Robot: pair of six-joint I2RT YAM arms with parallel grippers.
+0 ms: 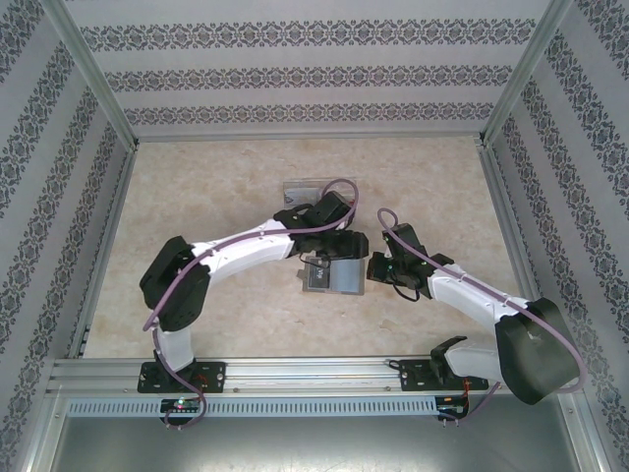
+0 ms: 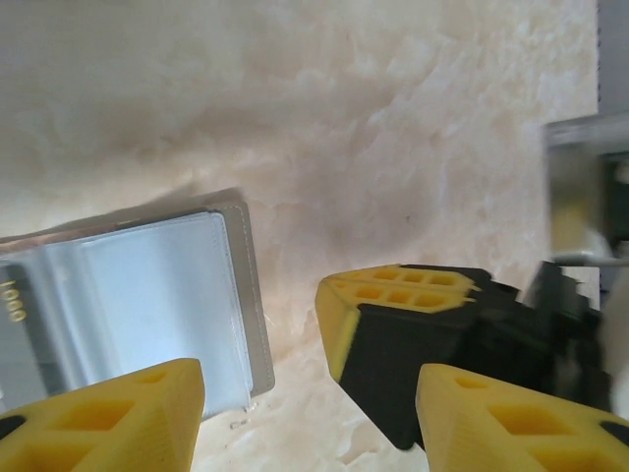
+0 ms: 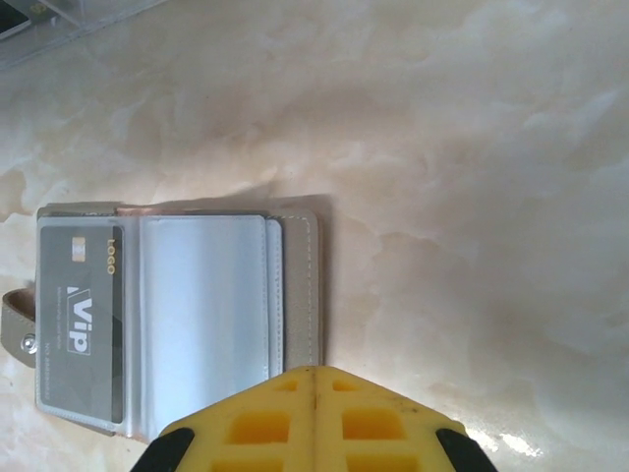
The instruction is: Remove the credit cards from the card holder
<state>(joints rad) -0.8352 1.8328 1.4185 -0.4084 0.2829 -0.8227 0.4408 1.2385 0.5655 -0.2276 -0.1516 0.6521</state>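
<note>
Holder open, card not yet out

The holder (image 3: 197,315) lies flat and open on the worktop (image 3: 472,197), just ahead of the right jaws, which are pressed together with nothing visible between them. The left jaws are spread and pinch nothing, and the holder (image 2: 128,305) sits off to one side of them, outside their gap. A grey card (image 3: 81,320) (marked VIP) sits in the pocket farthest from the right jaws, apparently under a clear sleeve. The pale pocket nearer the jaws may hold more, but I cannot tell. So, as I judge it, opening is done and every pull-out is left. The box (image 3: 59,20) lies well beyond the holder.
</note>
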